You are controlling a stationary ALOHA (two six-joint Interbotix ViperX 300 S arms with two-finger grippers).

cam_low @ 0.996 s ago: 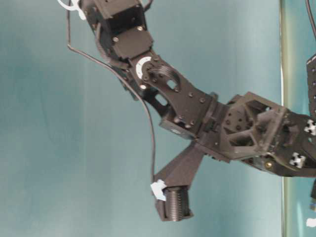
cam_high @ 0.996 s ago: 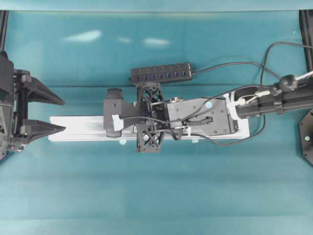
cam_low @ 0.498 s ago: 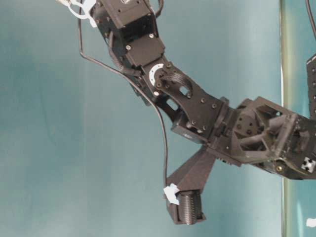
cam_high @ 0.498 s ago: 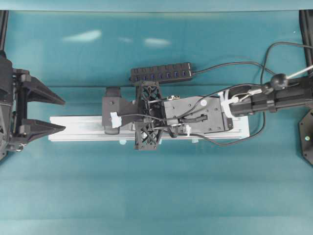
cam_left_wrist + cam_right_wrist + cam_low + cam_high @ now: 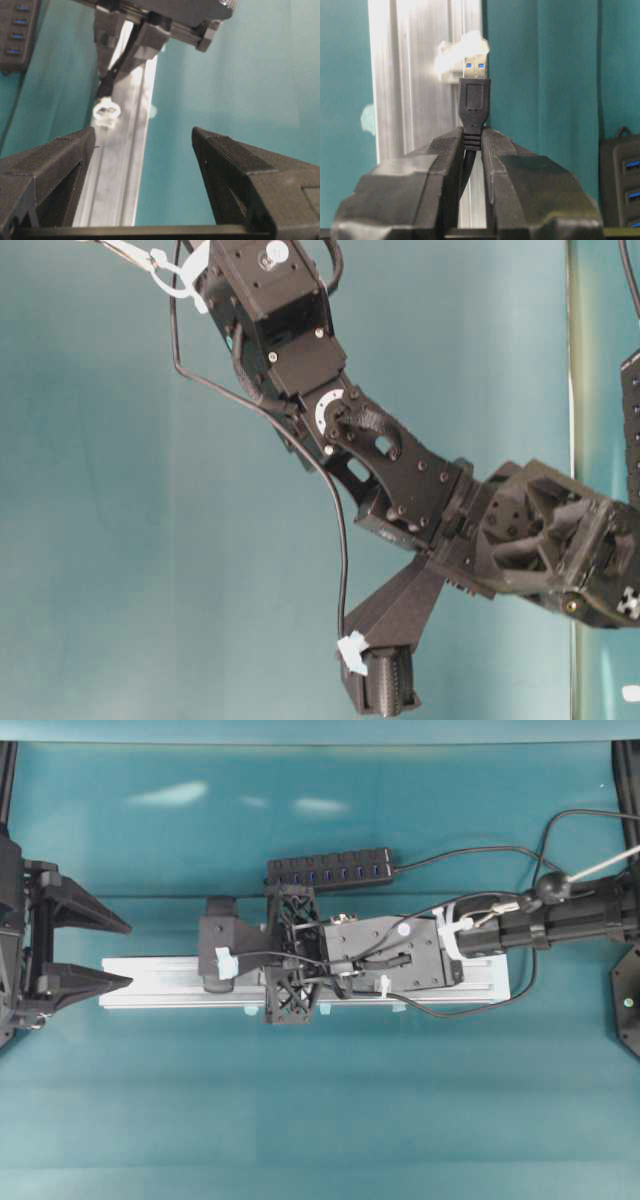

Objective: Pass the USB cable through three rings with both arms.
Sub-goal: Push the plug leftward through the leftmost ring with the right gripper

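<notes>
Right gripper [image 5: 472, 150] is seen pressed together on the USB cable [image 5: 474, 107], pinched just behind the plug's strain relief; metal tip w/ blue insert is pointed away from the wrist cam, straight at a whitish ring [image 5: 462, 55]. Plug's long axis is lined up w/ the rail [image 5: 415, 100] lengthwise. Tip is seen near or at the ring; contact cannot be told.

Left gripper [image 5: 95, 952] is spread wide at the rail's left end [image 5: 150, 982], nothing between its fingers [image 5: 55, 160]. One ring [image 5: 107, 108] is seen ahead of it in the left wrist view, upright on the rail, w/ the right arm's dark parts behind it.

Counts: 2 arms, 1 rail, 1 hub [image 5: 330, 870] w/ blue sockets. Only 1 ring per wrist view is made out; from overhead the rings are hidden under the right arm [image 5: 380, 945], which is laid along most of the rail.

Room: bare teal table [image 5: 320, 1120] is left on both long sides of the rail; hub is lying just beyond the far side, roughly parallel to the rail. Slack cord is looped toward the right edge.
</notes>
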